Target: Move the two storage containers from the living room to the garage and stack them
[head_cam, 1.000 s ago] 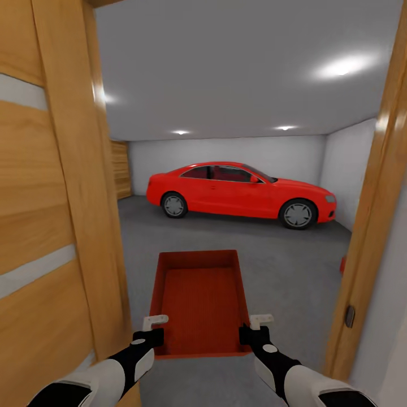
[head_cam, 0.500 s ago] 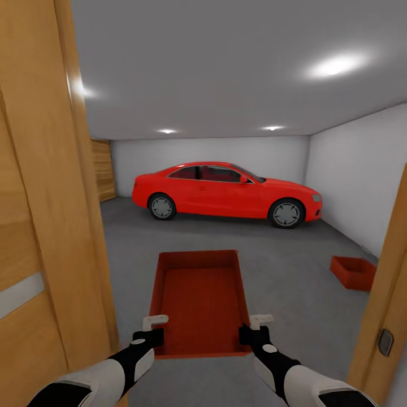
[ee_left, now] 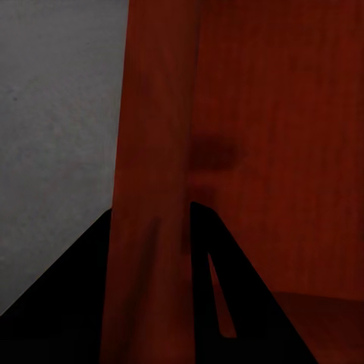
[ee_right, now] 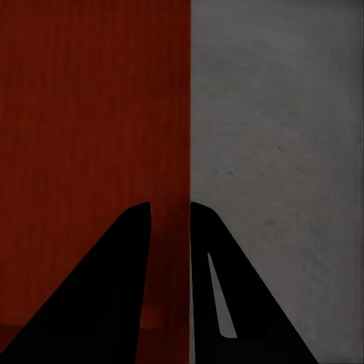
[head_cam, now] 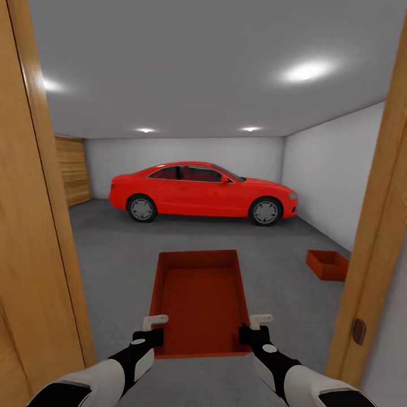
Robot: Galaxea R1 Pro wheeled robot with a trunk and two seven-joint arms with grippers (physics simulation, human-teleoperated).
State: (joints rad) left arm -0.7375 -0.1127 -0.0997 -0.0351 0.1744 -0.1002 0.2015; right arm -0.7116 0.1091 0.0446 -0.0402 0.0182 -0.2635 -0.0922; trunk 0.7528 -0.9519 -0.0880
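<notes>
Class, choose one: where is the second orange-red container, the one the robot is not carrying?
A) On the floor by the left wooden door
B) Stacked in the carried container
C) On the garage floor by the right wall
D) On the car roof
C: the second container sits on the grey floor near the white right wall, apart from the carried container.

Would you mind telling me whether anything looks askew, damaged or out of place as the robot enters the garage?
Nothing stands out. The carried container sits level between the left gripper and right gripper, each clamped on a side wall. The second container rests upright on the floor, beside the right wall.
</notes>
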